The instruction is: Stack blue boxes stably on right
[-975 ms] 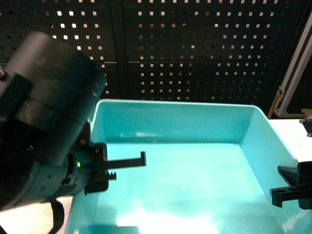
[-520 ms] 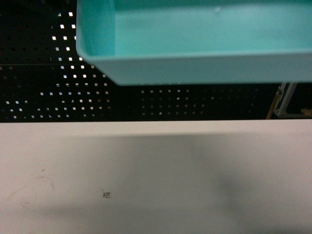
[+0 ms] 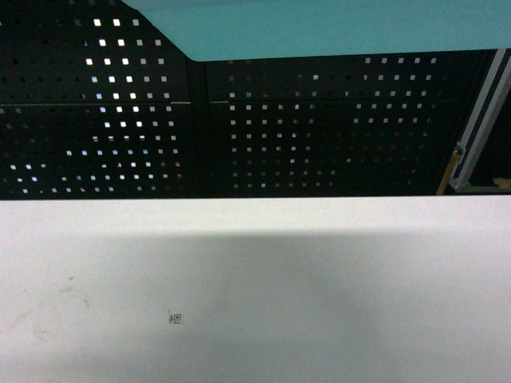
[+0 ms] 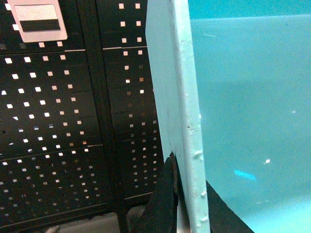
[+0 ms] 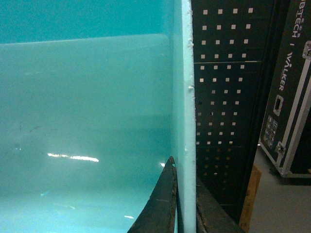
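One light turquoise blue box (image 3: 319,24) hangs high above the table; the head view catches only its underside along the top edge. In the left wrist view my left gripper (image 4: 189,174) is shut on the box's left wall, with one dark finger outside and one inside the tub (image 4: 243,97). In the right wrist view my right gripper (image 5: 184,170) is shut on the opposite wall in the same way, beside the tub's smooth interior (image 5: 87,107). Neither gripper shows in the head view. No other blue box is in view.
Below lies a white table (image 3: 255,287) with a small square marker (image 3: 176,318). A black perforated panel wall (image 3: 319,128) stands behind it. A metal frame post (image 3: 479,112) rises at the far right, and a black flight case (image 5: 291,97) stands on the floor to the right.
The box has risen steadily: it filled the head view with both grippers inside, then hung at the top, and now only its underside shows. Both grippers have left the head view.
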Motion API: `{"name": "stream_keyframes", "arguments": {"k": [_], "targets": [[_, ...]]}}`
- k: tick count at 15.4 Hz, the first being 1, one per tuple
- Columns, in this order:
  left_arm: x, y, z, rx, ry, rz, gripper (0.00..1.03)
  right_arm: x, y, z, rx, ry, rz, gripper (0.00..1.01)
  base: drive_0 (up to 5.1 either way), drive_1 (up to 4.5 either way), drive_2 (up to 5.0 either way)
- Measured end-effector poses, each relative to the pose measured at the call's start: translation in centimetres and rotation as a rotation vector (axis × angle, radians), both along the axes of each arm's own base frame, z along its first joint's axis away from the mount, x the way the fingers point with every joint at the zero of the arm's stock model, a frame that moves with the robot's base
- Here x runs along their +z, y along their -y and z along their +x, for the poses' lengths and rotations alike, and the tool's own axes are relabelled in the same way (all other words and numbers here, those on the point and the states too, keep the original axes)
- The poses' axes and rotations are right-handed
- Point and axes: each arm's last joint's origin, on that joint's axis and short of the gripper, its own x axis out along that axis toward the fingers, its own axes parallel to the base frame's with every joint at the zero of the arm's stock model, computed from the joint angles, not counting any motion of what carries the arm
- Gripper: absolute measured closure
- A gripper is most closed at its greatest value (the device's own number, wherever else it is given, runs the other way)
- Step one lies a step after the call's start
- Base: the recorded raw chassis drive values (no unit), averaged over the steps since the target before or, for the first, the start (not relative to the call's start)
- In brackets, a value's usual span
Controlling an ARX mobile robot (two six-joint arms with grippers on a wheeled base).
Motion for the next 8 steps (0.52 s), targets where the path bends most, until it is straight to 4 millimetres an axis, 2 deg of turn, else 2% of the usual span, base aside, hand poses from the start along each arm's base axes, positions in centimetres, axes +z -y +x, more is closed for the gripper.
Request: {"name": "stream_keyframes", "arguments": {"k": [8], "targets": [[-0.02, -0.05, 0.02, 0.002, 0.001, 0.0, 1.01, -0.01, 0.01, 0.01, -0.003, 0.0, 0.0, 0.99, -1.7, -1.7, -1.7]]}}
